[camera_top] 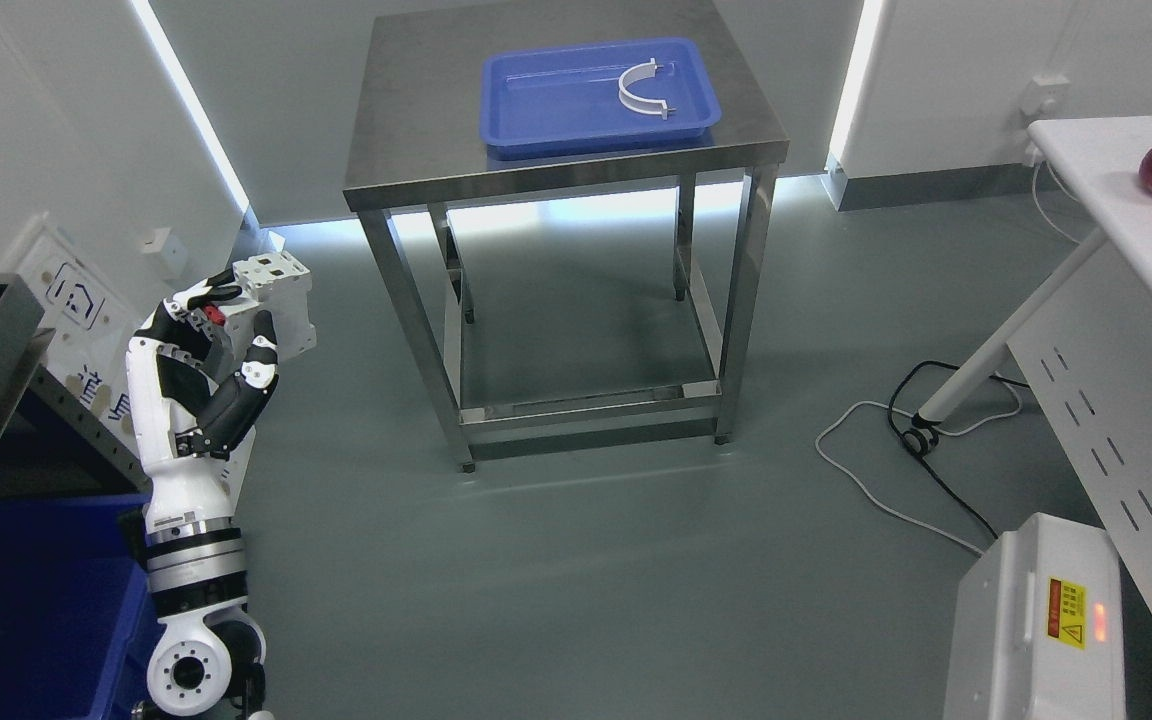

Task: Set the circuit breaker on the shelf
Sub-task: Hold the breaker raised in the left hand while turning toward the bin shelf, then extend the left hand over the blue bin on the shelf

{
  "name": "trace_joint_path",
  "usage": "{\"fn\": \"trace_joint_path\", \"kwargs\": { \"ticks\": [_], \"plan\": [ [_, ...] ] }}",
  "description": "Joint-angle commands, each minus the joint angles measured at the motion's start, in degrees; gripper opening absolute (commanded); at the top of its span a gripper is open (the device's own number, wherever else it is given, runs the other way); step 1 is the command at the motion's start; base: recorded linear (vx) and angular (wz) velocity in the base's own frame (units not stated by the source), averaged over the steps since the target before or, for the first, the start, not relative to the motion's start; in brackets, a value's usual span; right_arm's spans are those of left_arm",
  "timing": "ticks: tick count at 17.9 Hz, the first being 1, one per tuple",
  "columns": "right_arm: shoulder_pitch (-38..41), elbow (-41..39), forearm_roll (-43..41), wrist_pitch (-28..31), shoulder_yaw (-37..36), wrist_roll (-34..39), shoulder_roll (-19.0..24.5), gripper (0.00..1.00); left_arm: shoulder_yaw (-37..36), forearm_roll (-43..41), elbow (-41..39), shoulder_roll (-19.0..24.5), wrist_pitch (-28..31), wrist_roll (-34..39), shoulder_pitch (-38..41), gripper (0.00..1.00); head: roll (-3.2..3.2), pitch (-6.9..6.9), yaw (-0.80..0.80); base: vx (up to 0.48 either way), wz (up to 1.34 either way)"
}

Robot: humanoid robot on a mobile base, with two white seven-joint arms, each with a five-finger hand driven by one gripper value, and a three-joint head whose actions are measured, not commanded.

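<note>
Steel table [416,130] on grey floor [576,560]

Left arm rises from lower left edge, forearm near vertical, white shell with black joints. Left hand [211,345] raised at arm's top, palm turned rightward. Fingers [198,297] curled over top of circuit breaker [276,300], thumb pressed against its near face. Right arm out of frame.

The left hand [206,345] grips a white circuit breaker [274,300] above the floor, left of a steel table [416,150] bearing a blue tray [546,100].
</note>
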Motion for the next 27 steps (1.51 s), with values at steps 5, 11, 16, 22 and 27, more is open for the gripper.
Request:
{"fn": "trace_joint_path", "kwargs": {
  "ticks": [5,11,16,22,27],
  "plan": [
    [0.86,0.0,0.04,-2.44,0.0,0.01,-1.0,1.0,-2.82,-0.77,-0.21,1.0,-0.87,-0.09,0.06,0.02,0.0,0.0,0.0,-0.238,0.29],
    [0.95,0.0,0.04,-2.44,0.0,0.01,-1.0,1.0,-7.84,-0.86,-0.21,1.0,-2.02,-0.09,-6.24,0.02,0.0,0.0,0.0,-0.167,0.65],
    [0.86,0.0,-0.05,-2.44,0.0,0.01,-1.0,1.0,-9.88,-0.86,-0.21,1.0,8.04,1.57,-19.16,0.03,0.0,0.0,0.0,-0.142,0.99],
    [0.86,0.0,-0.05,-2.44,0.0,0.01,-1.0,1.0,-5.39,-0.86,-0.21,1.0,29.94,3.07,-30.76,0.02,0.0,0.0,0.0,-0.083,1.23],
    [0.86,0.0,-0.05,-2.44,0.0,0.01,-1.0,1.0,-3.18,-1.12,2.41,1.0,44.55,3.07,-41.33,0.02,0.0,0.0,0.0,0.002,0.97]
  ]
}}
